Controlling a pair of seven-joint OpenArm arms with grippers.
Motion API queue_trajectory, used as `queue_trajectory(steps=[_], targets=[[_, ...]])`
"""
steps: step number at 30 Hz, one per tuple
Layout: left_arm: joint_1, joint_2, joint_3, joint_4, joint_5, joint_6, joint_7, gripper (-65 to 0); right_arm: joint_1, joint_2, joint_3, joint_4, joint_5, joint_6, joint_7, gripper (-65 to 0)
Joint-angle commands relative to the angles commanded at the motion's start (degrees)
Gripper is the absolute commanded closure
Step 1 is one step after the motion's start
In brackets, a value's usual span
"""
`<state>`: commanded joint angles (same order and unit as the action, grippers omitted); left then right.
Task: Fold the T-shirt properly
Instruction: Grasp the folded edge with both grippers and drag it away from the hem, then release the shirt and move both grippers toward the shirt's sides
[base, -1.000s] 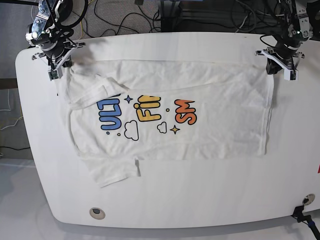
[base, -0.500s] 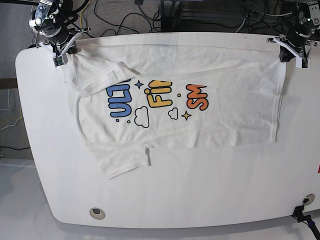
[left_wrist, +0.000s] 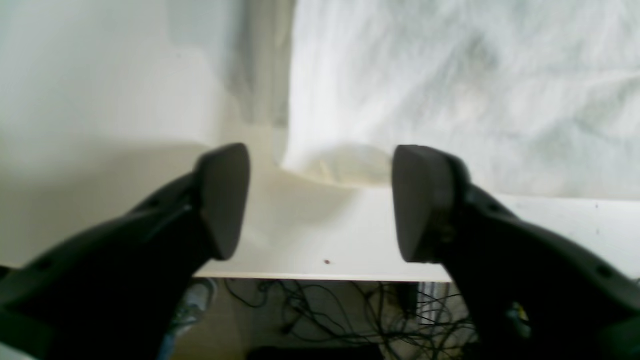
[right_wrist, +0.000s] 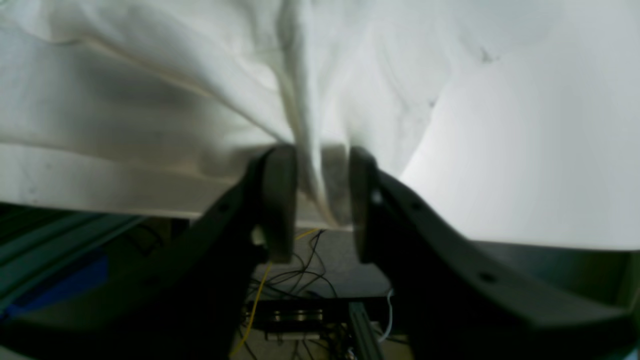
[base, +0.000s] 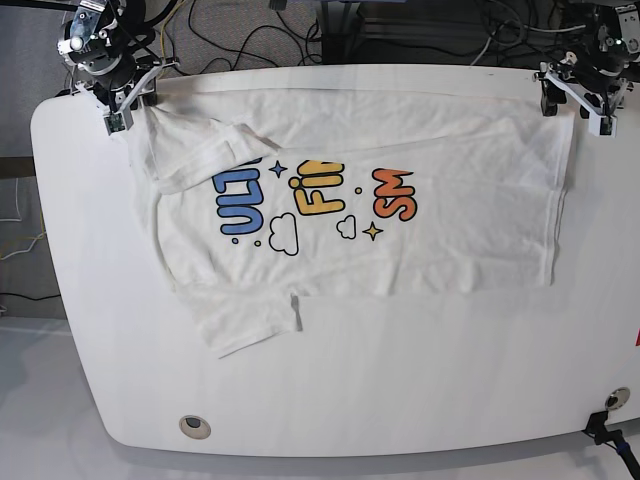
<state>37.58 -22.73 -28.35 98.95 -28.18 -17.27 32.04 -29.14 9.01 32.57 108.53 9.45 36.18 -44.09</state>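
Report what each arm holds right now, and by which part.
The right tool pinches a bunched fold of the T-shirt at its far corner on the sleeve side. The left tool is open and holds nothing; the shirt's corner lies just ahead of it.

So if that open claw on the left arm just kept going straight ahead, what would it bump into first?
Probably the T-shirt: its rounded corner lies just ahead of the open left gripper, with bare table between them.

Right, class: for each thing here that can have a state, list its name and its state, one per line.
T-shirt: spread print-up on the table, one sleeve folded over the chest, partly folded.
Left end effector: open, T-shirt corner just ahead, not gripped.
Right end effector: shut on a bunch of T-shirt fabric at the table edge.
Table: bearing the T-shirt.
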Motion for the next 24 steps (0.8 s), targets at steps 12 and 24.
queue_trajectory(steps=[12,24], targets=[[-5.5,0.1,-2.2,7.6,-0.2,0.0,0.1,-42.8,5.4,0.0,-0.1,3.7,0.0,0.09,-4.6,-26.2],[-23.8,1.1,5.1,2.5,0.2,0.0,0.2,-42.7,24.9,0.1,-0.5,-3.2,-0.4,0.09,-7.2,-26.3]])
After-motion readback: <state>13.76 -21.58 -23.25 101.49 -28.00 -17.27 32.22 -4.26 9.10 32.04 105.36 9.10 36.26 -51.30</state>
